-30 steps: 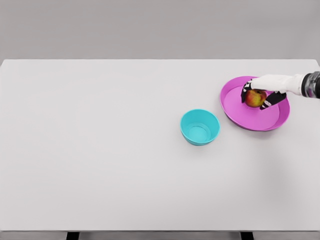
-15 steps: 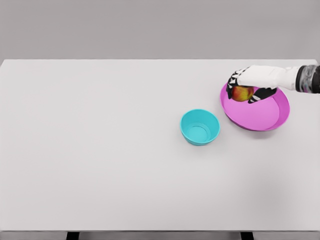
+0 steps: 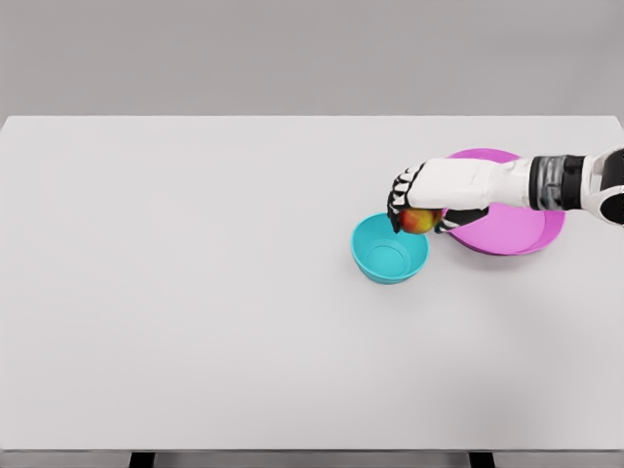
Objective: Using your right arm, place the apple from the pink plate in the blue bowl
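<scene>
My right hand [image 3: 421,211] reaches in from the right edge and is shut on the red-yellow apple [image 3: 419,221], which shows below the palm between the dark fingers. Hand and apple hang in the air over the far right rim of the blue bowl [image 3: 389,250], which stands empty on the white table. The pink plate [image 3: 517,226] lies to the right of the bowl, empty, with my forearm crossing above its upper part. The left arm is out of view.
The white table [image 3: 195,292] stretches wide to the left and toward the front edge, with nothing else on it. A grey wall stands behind the far edge.
The right hand lifted the apple off the pink plate and carried it left, from above the plate to above the bowl's right rim.
</scene>
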{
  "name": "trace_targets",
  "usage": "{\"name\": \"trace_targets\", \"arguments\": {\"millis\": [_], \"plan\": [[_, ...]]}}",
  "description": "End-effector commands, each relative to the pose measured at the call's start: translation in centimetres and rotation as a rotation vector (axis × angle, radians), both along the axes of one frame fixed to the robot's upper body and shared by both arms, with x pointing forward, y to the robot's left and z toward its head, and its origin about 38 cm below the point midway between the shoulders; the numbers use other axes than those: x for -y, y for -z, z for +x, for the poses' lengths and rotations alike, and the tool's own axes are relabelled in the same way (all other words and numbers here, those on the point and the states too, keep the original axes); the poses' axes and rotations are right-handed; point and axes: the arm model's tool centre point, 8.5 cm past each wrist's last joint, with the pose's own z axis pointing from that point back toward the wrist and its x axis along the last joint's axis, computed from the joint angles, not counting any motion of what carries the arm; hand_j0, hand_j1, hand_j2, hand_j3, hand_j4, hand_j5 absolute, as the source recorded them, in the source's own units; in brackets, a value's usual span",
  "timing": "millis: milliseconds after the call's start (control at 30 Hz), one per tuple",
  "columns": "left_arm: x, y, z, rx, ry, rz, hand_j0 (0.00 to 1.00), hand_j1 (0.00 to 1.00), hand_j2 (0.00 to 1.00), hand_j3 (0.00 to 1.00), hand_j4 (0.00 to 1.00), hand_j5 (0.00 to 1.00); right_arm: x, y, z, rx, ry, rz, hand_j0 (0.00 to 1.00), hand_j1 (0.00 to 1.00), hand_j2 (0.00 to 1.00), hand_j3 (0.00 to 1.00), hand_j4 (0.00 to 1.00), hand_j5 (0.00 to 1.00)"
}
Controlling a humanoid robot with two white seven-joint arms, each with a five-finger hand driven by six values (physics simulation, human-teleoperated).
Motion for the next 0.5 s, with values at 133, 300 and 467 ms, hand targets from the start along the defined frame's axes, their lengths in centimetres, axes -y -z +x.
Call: {"name": "trace_targets", "arguments": {"millis": [133,300,467], "plan": [[0.0,0.0,0.0,0.0,0.0,0.0,1.0,1.0,1.0,1.0,1.0,1.0,-2.0,1.3,-1.1,-0.033,-0.062,-0.012,0.51,0.51,0.51,0.51,0.51,0.51],[0.0,0.0,0.0,0.0,0.0,0.0,1.0,1.0,1.0,1.0,1.0,1.0,-2.3,1.7,-1.0,-0.042,-0.065,-0.014,0.51,0.51,0.51,0.51,0.51,0.51],[0.0,0.0,0.0,0.0,0.0,0.0,1.0,1.0,1.0,1.0,1.0,1.0,-2.2,1.6,-1.0,-0.041,-0.064,-0.014,1.0,1.0,1.0,1.0,1.0,1.0]]}}
